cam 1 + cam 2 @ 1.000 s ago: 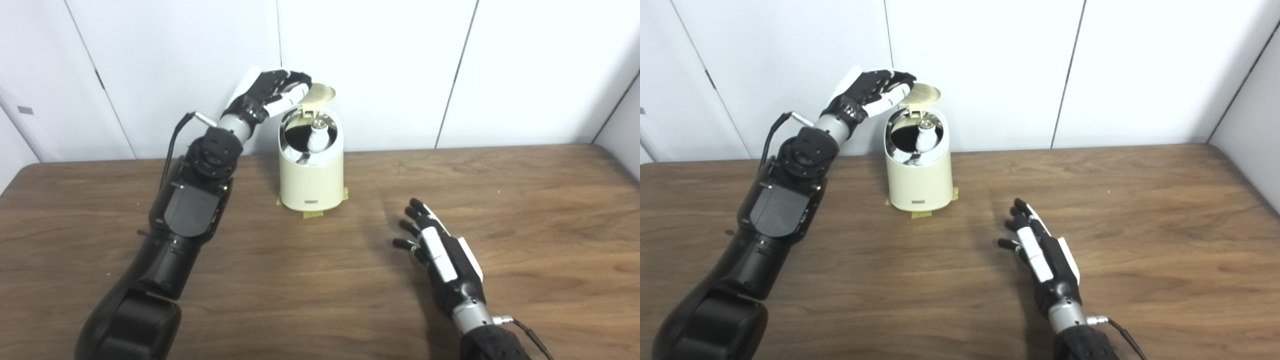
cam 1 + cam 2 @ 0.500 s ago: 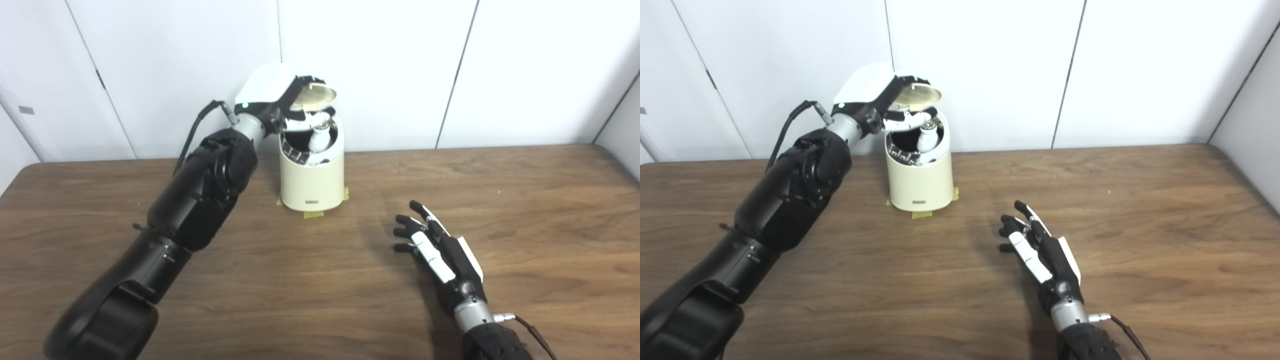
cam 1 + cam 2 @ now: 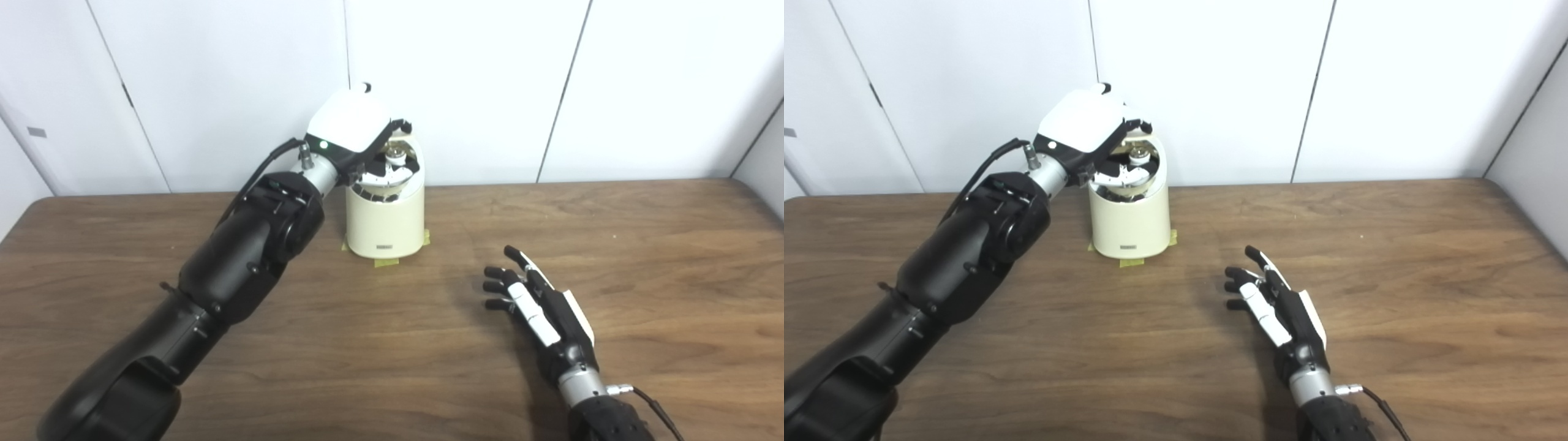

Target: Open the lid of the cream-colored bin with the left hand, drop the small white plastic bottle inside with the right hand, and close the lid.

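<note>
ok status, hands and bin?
Left hand over the bin top, covering the lid. Bottle inside. Right hand open, empty, by the table. Nothing in the way.

My left hand (image 3: 350, 130) covers the top of the cream-colored bin (image 3: 385, 215); the lid is hidden beneath it, so its position cannot be determined. Only the upper part of the small white plastic bottle (image 3: 1136, 158) shows. Both forearms are cut off by the bottom edge.
</note>
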